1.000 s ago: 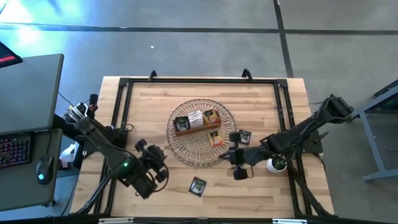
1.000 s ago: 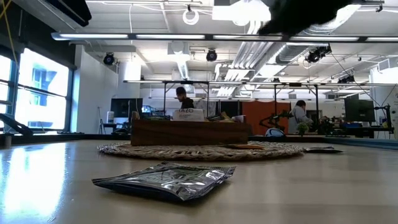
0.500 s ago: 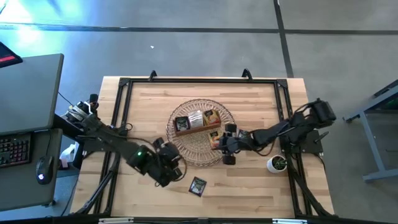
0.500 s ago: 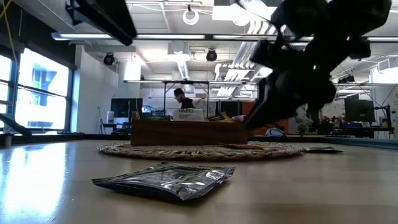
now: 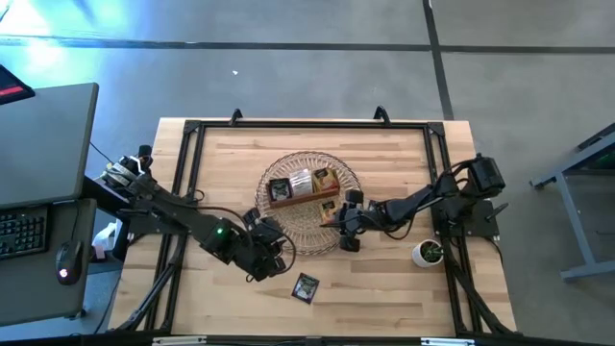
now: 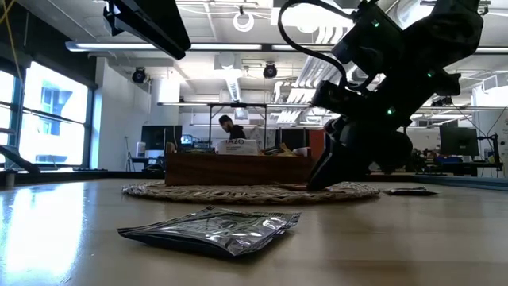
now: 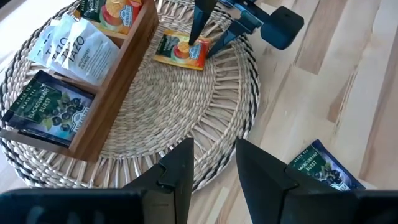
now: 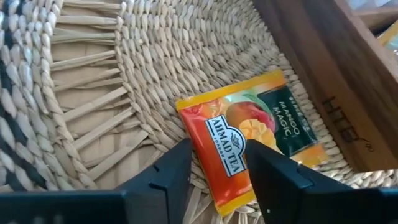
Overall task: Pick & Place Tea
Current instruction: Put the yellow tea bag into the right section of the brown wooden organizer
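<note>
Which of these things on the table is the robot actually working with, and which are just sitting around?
Part of the job:
orange tea sachet, under the open right gripper
black tea sachet on the table
sachets in the wooden tray
open left gripper

Just there:
wicker basket
small white pot

You have an orange mango tea sachet (image 8: pixel 249 143) lying flat on the woven wicker basket (image 7: pixel 186 118), just beside the brown wooden compartment tray (image 7: pixel 118 74). Standing in that tray's compartments you see a dark blueberry sachet (image 7: pixel 46 109), a white sachet (image 7: pixel 74 46) and another orange sachet (image 7: pixel 109 12). A further dark blueberry sachet (image 5: pixel 306 286) lies flat on the wooden counter (image 5: pixel 384 288), apart from the basket.
</note>
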Robot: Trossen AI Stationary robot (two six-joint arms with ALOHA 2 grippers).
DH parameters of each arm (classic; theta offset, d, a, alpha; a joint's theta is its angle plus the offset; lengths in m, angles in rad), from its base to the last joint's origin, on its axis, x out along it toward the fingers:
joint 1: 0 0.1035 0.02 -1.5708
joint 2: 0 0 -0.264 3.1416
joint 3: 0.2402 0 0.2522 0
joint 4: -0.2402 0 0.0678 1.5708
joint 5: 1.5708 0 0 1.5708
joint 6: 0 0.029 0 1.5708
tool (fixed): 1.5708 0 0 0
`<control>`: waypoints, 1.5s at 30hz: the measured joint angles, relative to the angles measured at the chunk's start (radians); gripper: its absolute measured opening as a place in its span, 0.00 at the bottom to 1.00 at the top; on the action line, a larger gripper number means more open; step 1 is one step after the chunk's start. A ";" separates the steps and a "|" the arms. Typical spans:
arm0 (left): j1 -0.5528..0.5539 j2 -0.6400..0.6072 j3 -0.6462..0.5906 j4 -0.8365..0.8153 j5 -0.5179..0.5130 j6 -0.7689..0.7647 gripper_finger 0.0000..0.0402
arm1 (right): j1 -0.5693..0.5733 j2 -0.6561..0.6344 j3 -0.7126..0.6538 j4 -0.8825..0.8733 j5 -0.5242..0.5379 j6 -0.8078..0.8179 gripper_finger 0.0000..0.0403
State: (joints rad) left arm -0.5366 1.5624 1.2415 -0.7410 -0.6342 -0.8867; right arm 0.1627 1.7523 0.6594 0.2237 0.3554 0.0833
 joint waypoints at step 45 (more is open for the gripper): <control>0.000 0.001 0.001 -0.027 -0.003 0.000 0.29 | -0.165 -0.148 0.008 0.129 0.051 -0.296 0.00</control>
State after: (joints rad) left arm -0.5365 1.5631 1.2423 -0.7678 -0.6373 -0.8867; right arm -0.0022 1.6039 0.6678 0.3522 0.4066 -0.2127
